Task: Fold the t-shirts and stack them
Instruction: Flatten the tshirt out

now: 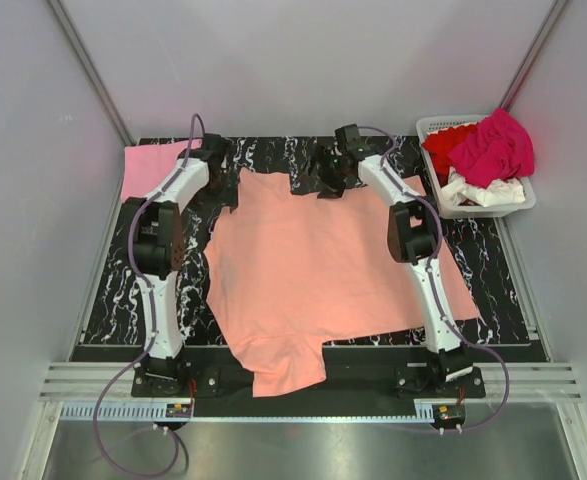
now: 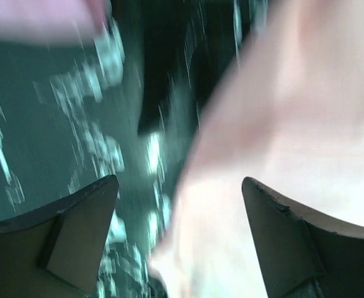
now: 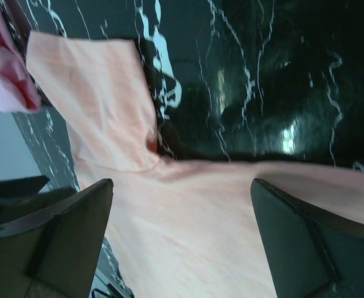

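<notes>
A salmon-orange t-shirt [image 1: 323,270] lies spread flat on the black marbled mat [image 1: 493,280], one sleeve hanging over the near edge. My left gripper [image 1: 223,168] stands open over the shirt's far left corner, where the cloth edge [image 2: 281,124] lies partly between the fingers [image 2: 88,211]. At the far edge of the shirt my right gripper [image 1: 325,178] is open and low over the fabric [image 3: 188,230], close to a sleeve [image 3: 101,105]. Neither gripper holds anything. A light pink t-shirt [image 1: 153,165] lies folded at the mat's far left corner.
A white slatted basket [image 1: 518,200] at the far right holds red [image 1: 445,145], magenta [image 1: 495,148] and white [image 1: 478,190] t-shirts in a heap. Grey walls close in the table on three sides. A metal rail runs along the near edge.
</notes>
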`<act>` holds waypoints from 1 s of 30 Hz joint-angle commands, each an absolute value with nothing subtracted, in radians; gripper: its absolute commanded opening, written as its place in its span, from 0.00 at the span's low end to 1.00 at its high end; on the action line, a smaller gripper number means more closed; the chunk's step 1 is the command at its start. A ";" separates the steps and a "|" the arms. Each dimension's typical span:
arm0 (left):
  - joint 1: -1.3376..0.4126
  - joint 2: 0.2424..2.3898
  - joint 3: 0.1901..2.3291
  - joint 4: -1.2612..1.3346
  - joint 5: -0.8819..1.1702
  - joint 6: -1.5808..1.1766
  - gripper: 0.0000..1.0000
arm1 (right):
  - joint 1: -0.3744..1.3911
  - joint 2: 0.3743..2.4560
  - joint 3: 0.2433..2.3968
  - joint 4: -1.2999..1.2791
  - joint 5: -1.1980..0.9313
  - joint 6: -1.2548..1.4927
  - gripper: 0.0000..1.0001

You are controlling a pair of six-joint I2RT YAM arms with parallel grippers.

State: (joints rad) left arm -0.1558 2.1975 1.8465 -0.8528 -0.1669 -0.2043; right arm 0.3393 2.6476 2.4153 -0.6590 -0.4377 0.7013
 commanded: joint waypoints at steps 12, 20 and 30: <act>-0.341 2.025 1.582 -0.618 -0.042 -0.403 0.83 | 0.377 1.880 1.744 -0.546 -0.166 0.498 1.00; -0.334 2.221 1.727 -0.670 -0.080 -0.376 0.83 | 0.456 1.402 1.030 -0.221 -0.091 0.541 1.00; -0.287 2.470 2.103 -0.856 -0.126 -0.293 0.84 | 0.491 1.169 0.574 0.172 -0.213 0.652 1.00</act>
State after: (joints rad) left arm -0.3233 2.3875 2.0285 -0.7906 -0.1123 -0.3271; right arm 0.4774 1.2255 0.5915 -0.0719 -0.1776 0.6132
